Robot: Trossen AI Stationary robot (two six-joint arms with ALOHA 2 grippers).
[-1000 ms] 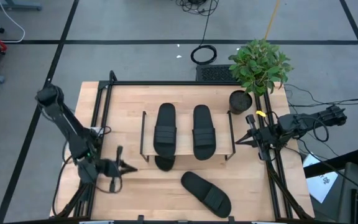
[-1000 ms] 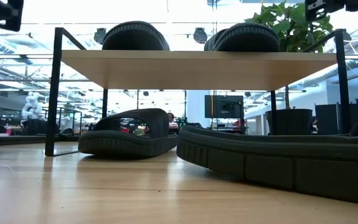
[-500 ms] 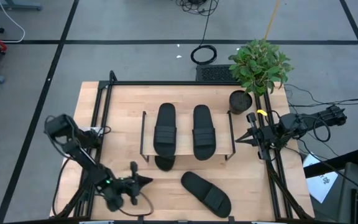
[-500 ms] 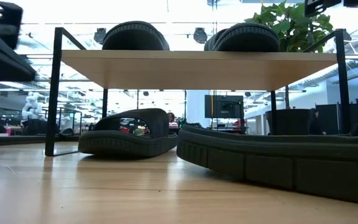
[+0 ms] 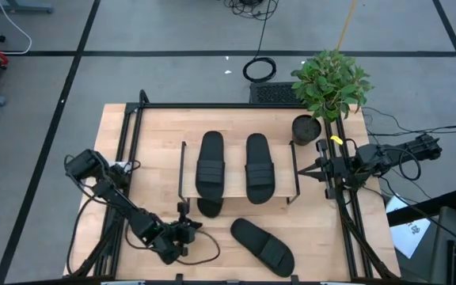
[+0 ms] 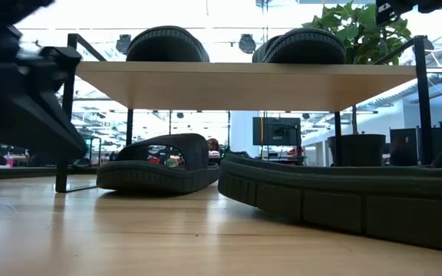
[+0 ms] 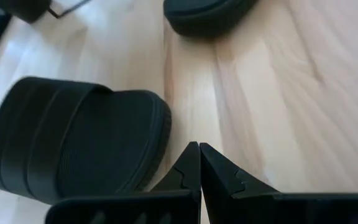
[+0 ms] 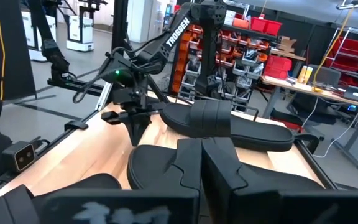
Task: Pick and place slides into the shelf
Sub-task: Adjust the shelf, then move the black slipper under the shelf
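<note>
Two black slides (image 5: 210, 165) (image 5: 260, 166) lie side by side on the shelf's wood top (image 5: 236, 198). A third slide (image 6: 159, 170) rests on its sole on the table under the shelf, with only its end (image 5: 208, 208) showing from above. The fourth slide (image 5: 262, 245) lies flat on the table near the near edge. My left gripper (image 5: 190, 226) is shut and low over the table, just left of that loose slide (image 7: 73, 149), touching nothing. My right gripper (image 5: 302, 172) is shut and hovers at the shelf's right end, above shelf height.
A potted plant (image 5: 329, 85) stands at the table's far right corner, close behind my right arm. Black metal rails (image 5: 129, 150) run along the table's left, right and far sides. Bare wood (image 5: 157, 166) shows left of the shelf and between the shelf and the near edge.
My left arm has swung from the table's left side toward the near edge and rightward, coming close to the loose slide and into the low view's left side. The slides and the shelf have stayed where they were.
</note>
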